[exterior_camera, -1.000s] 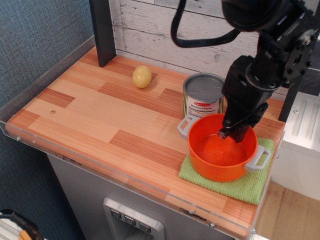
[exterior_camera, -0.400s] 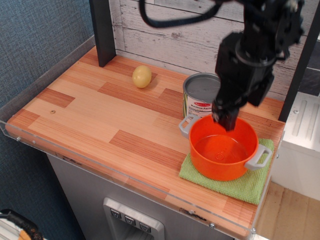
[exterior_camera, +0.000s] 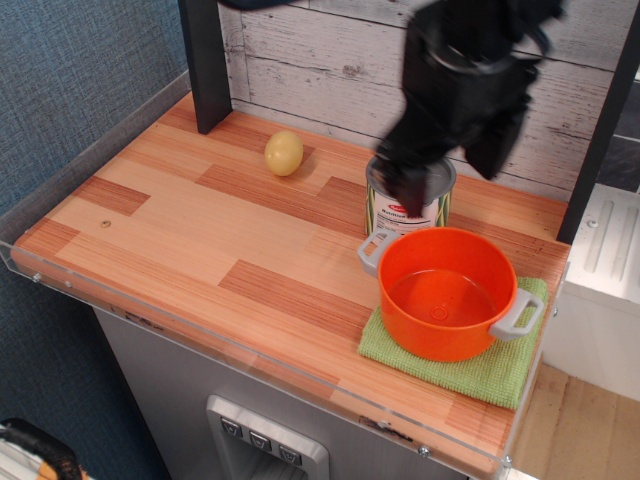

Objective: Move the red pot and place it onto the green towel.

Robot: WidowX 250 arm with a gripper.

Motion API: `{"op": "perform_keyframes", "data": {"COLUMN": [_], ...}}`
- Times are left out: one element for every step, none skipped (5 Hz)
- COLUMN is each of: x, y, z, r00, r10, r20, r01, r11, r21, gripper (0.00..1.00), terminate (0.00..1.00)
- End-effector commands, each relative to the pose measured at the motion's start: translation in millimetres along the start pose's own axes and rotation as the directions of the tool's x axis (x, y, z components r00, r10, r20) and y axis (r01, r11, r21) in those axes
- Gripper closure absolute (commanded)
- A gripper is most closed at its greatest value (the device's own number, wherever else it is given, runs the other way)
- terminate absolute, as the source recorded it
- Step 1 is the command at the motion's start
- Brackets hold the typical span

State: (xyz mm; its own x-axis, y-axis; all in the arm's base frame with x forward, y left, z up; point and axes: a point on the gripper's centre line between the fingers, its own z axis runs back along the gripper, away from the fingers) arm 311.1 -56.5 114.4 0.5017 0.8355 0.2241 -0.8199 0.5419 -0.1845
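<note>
The red pot (exterior_camera: 445,294), orange-red with two light grey handles, stands upright on the green towel (exterior_camera: 492,372) at the table's front right. It covers most of the cloth. My gripper (exterior_camera: 405,192) is raised behind and to the left of the pot, in front of the tin can. It holds nothing. It is blurred, but its jaws stand wide open.
A silver tin can (exterior_camera: 412,210) with a green label stands right behind the pot, partly hidden by the gripper. A yellow potato-like object (exterior_camera: 284,153) lies further back left. A black post (exterior_camera: 205,62) rises at the back left. A clear rim (exterior_camera: 250,350) edges the wooden table.
The gripper has risen out of the pot and moved up and to the left, over the tin can. The pot stays on the towel.
</note>
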Motion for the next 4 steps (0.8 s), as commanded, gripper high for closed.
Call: {"op": "perform_keyframes", "data": {"x": [43,63,89,114], "y": [17,37,58,57], "z": [38,33,29,18], "r00": [0.898,0.803,0.783,0.774], "r10": [-0.438,-0.588,-0.614,-0.626], "r20": [0.029,-0.093,-0.096,-0.093], "r01": [0.439,0.582,0.601,0.608], "r11": [0.896,0.808,0.787,0.776], "r21": [-0.060,-0.092,-0.138,-0.166], "gripper": [0.00,0.00,0.00,0.00], "terminate": [0.00,0.00,0.00,0.00]}}
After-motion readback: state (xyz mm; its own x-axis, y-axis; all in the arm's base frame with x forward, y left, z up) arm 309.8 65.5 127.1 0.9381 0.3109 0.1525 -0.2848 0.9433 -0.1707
